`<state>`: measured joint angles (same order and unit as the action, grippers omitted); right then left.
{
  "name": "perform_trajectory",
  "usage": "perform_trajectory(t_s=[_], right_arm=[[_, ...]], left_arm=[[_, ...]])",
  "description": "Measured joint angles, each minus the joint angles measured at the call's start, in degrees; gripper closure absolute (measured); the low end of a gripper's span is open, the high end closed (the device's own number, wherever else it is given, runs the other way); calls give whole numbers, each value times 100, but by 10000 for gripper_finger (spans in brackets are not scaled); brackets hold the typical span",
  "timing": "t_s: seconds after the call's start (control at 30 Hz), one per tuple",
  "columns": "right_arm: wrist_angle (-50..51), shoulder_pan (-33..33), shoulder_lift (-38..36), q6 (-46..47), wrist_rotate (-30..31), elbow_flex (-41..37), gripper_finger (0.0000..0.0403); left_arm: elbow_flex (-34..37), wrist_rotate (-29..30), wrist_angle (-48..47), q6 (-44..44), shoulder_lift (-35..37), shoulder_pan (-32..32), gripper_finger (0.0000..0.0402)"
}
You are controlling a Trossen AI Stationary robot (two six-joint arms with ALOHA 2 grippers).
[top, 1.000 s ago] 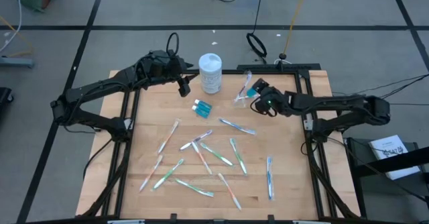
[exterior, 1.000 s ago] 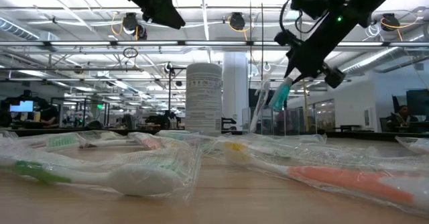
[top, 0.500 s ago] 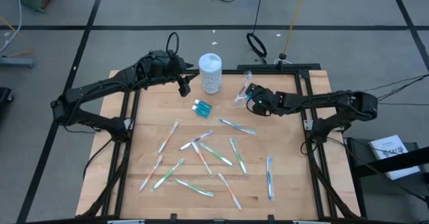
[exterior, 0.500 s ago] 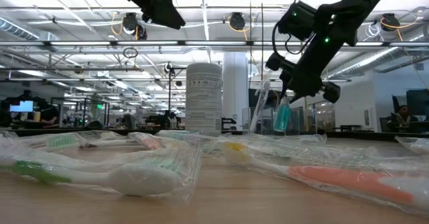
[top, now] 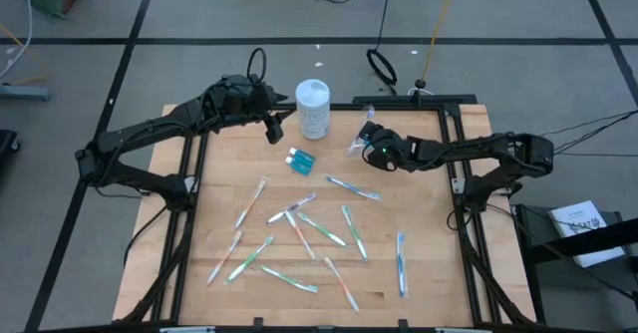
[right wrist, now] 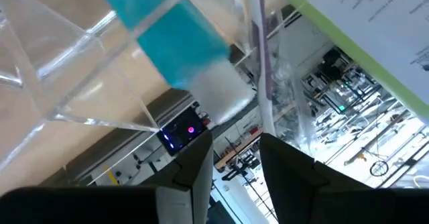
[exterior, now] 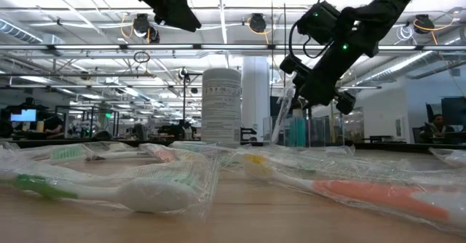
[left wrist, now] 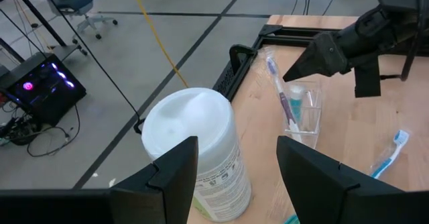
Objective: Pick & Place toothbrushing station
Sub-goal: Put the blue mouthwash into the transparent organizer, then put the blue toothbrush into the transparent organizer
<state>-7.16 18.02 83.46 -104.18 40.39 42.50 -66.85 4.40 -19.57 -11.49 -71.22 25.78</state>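
Note:
The clear plastic cup (top: 359,140) stands on the table at the far right of centre. A wrapped toothbrush (left wrist: 277,83) leans against its rim, and a blue tube (right wrist: 166,41) is inside it. My right gripper (right wrist: 234,158) is open just beside and above the cup (exterior: 290,130), and the tube is clear of its fingers. My left gripper (left wrist: 231,177) hangs open in the air left of the white canister (left wrist: 196,147), holding nothing. Two more blue tubes (top: 299,160) lie flat near the table's middle. Several wrapped toothbrushes (top: 299,235) lie scattered toward the near edge.
The white canister (top: 313,108) stands upright at the far edge, left of the cup. A black frame rail (top: 455,164) runs along the table's right side, near my right arm. Bare wood shows between the cup and the loose tubes.
My right gripper has come down and toward the table's left, rolling a little, and has opened slightly. The tube has gone down into the cup and now stands there, clear of the fingers.

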Motion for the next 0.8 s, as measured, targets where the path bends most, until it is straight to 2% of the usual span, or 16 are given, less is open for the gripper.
perform_trajectory(t_s=[0.17, 0.33, 0.4, 0.6, 0.8], right_arm=[[-10, 0, 0, 47, 4, 0, 285], [-339, -55, 2, 697, 140, 0, 284], [-583, -149, 4, 968, 514, -2, 285], [-1599, -507, -67, 2138, 2217, 0, 285], [-1641, -974, -333, 4017, 2686, -3, 285]], left_arm=[[0, 0, -4, 0, 0, 0, 192], [0, 0, -11, 0, 0, 0, 192], [0, 0, -34, 0, 0, 0, 192], [0, 0, -46, -2, 0, 0, 192], [0, 0, -48, 2, 0, 0, 192]])
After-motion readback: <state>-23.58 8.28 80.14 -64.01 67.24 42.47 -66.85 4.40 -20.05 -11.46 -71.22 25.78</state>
